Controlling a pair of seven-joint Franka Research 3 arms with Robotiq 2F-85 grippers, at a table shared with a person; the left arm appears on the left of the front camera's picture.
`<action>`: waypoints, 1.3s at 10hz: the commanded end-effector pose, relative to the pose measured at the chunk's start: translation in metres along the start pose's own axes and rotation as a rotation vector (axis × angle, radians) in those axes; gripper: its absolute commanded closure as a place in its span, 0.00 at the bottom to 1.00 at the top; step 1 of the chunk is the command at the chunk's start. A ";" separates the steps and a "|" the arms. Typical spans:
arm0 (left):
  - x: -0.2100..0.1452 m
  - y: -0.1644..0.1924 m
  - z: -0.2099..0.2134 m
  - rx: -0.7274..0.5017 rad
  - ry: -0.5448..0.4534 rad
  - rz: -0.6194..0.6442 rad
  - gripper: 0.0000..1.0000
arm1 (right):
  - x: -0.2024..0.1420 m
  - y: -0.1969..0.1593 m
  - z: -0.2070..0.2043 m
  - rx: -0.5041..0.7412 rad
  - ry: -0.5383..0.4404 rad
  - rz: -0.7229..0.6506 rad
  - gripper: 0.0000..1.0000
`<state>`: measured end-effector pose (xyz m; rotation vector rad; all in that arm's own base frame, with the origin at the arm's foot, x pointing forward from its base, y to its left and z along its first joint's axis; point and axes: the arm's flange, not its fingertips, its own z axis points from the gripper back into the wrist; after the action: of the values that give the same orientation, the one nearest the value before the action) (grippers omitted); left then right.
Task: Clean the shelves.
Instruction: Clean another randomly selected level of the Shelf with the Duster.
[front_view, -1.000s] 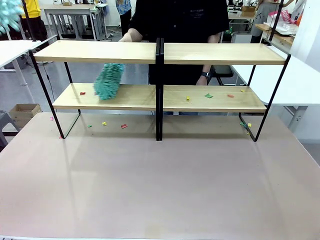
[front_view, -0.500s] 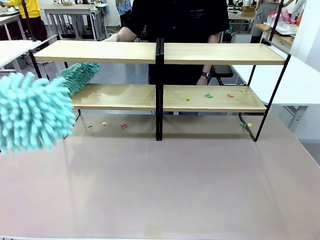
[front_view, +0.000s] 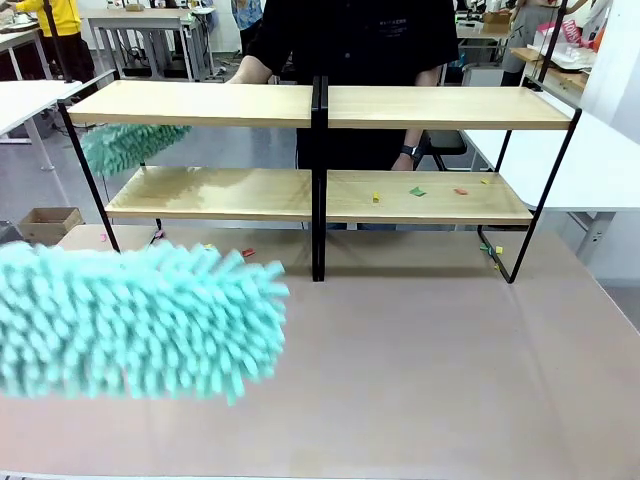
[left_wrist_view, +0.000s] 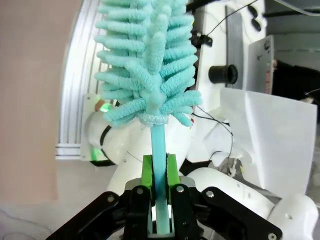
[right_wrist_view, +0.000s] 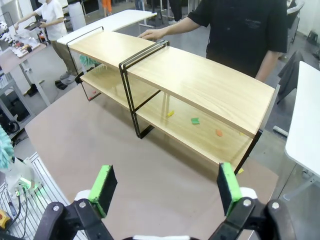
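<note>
The shelves (front_view: 420, 106) stand across the far half of the table, two light-wood tiers on a black frame. Small coloured scraps (front_view: 417, 191) lie on the lower right board. My left gripper (left_wrist_view: 159, 167) is shut on the pale blue handle of a teal fluffy duster (left_wrist_view: 150, 60). The duster's head (front_view: 135, 320) hangs blurred and close to the camera at lower left. A person behind the shelves holds a second teal duster (front_view: 125, 145) just past the left end of the shelves. My right gripper (right_wrist_view: 166, 186) is open and holds nothing, high above the table and facing the shelves (right_wrist_view: 200, 82).
More scraps (front_view: 247, 252) lie on the beige table (front_view: 420, 380) under the shelves, and some (front_view: 490, 248) lie by the right leg. The person's hand (right_wrist_view: 150, 34) is behind the top left board. White tables (front_view: 600, 160) flank both sides. A cardboard box (front_view: 45, 225) sits on the floor at left.
The person's duster swept left off the lower left board to beyond its end. My own duster swung in from the left, down and rightward across the foreground.
</note>
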<state>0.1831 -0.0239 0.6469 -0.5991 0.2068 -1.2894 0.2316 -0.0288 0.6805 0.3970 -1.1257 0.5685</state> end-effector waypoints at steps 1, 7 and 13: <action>-0.021 0.000 0.013 -0.002 -0.054 -0.024 0.87 | 0.000 0.000 -0.001 0.002 -0.001 0.000 0.00; -0.020 0.004 0.008 -0.009 -0.059 -0.012 0.87 | 0.000 0.000 -0.001 0.002 -0.001 0.000 0.00; 0.179 0.037 -0.029 0.049 -0.214 0.347 0.87 | 0.000 0.000 -0.001 0.002 -0.001 0.000 0.00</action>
<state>0.2549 -0.1739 0.6263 -0.6747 0.1364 -1.0146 0.2316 -0.0286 0.6805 0.3966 -1.1255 0.5686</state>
